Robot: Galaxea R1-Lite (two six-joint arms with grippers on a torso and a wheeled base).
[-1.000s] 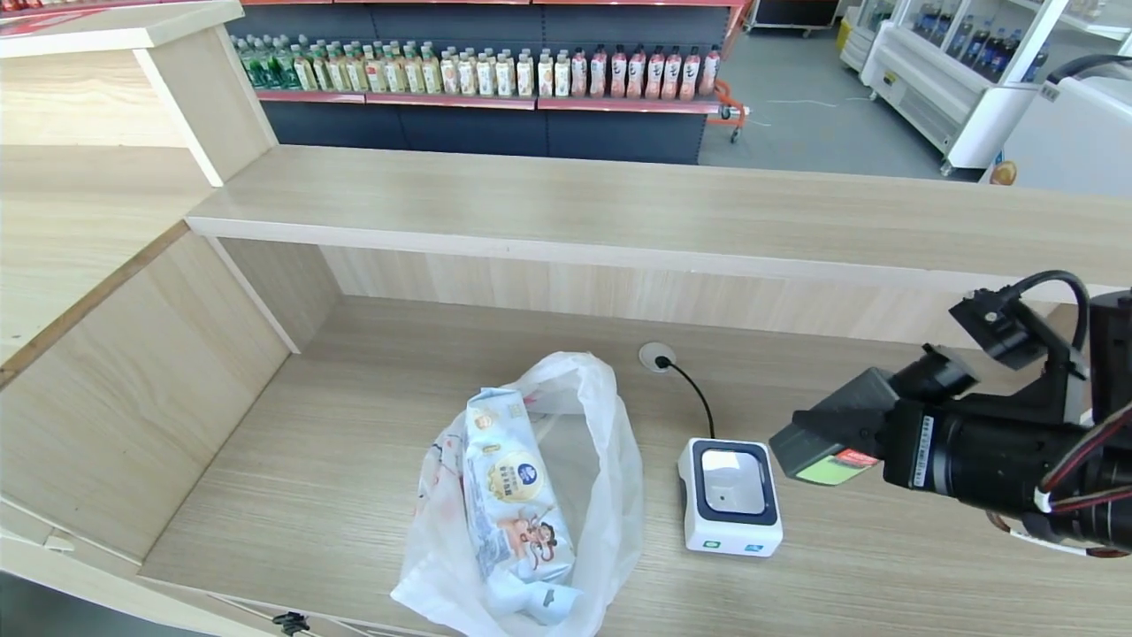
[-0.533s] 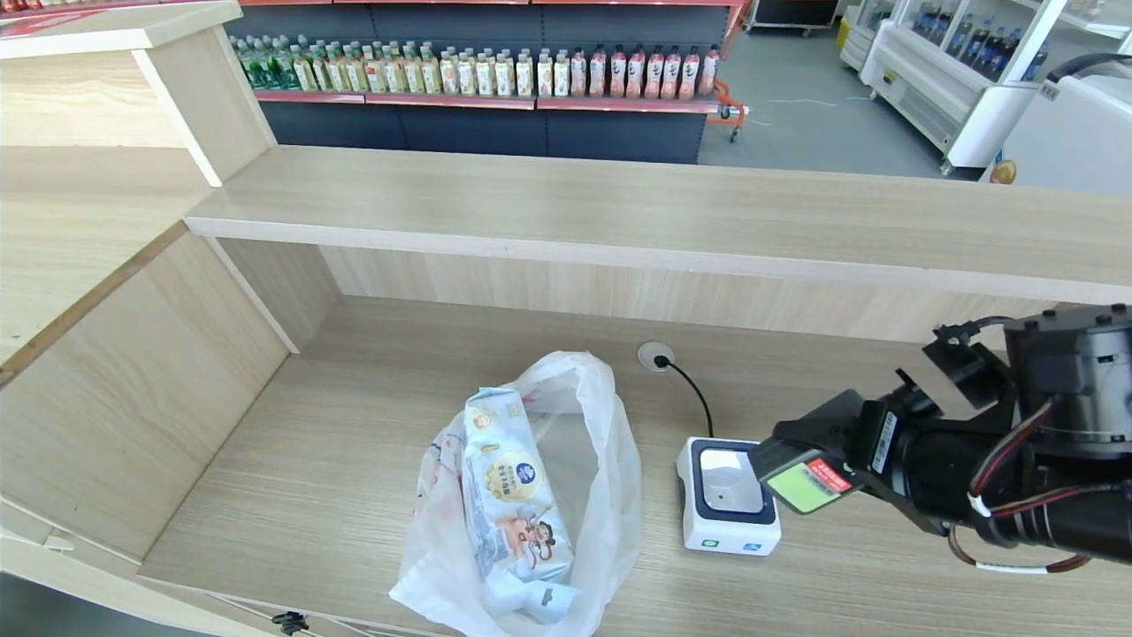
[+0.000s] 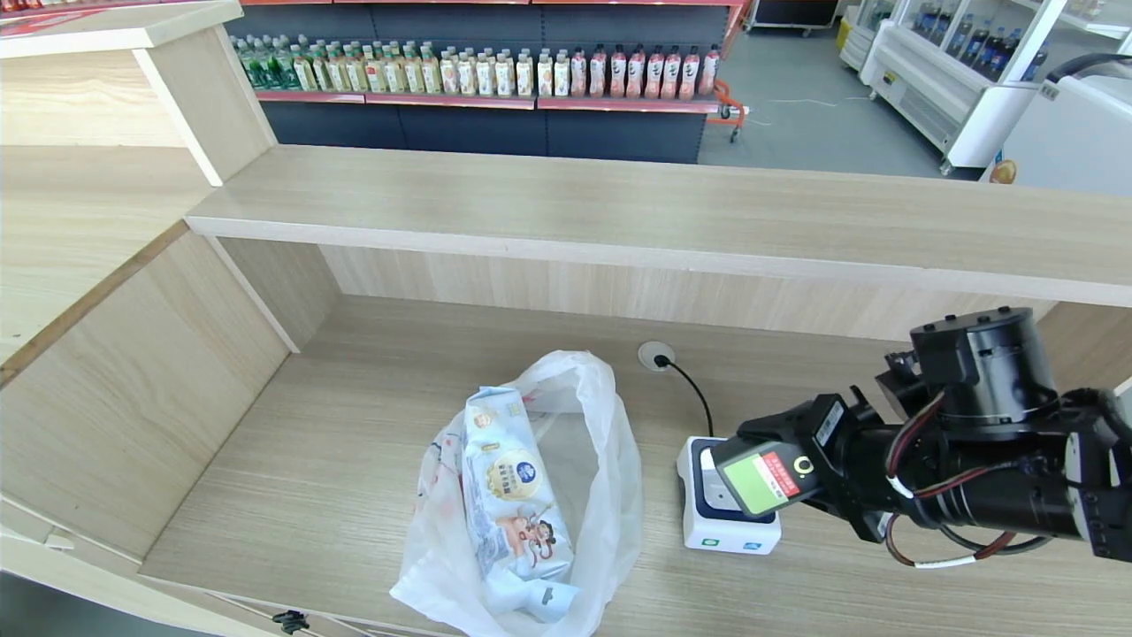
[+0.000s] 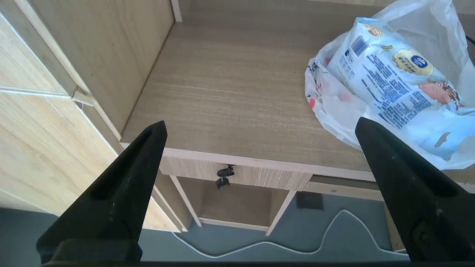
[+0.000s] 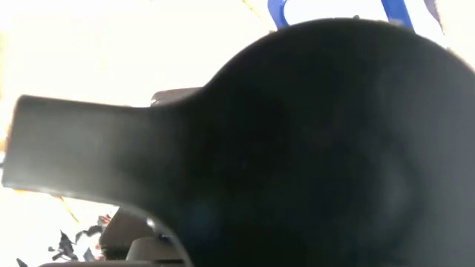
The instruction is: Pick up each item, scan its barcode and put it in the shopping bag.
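You will find the shopping bag (image 3: 610, 460) on the counter (image 3: 309, 495), left of the scanner (image 3: 730, 535), with a wrapped pack (image 3: 513, 487) inside it. The right gripper (image 3: 771, 471) holds a box (image 3: 750, 482) just above the scanner.

wood desk (image 3: 336, 478), raised ledge (image 3: 619, 203) behind it, bottle-stocked shelf (image 3: 495, 75) beyond, glass-door chillers (image 3: 964, 53) far right, grey floor (image 3: 814, 115)

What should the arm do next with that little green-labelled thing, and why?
Probably lower the green-labelled item slightly toward the scanner: the right gripper holds it over the scanner's window, not yet over the shopping bag.
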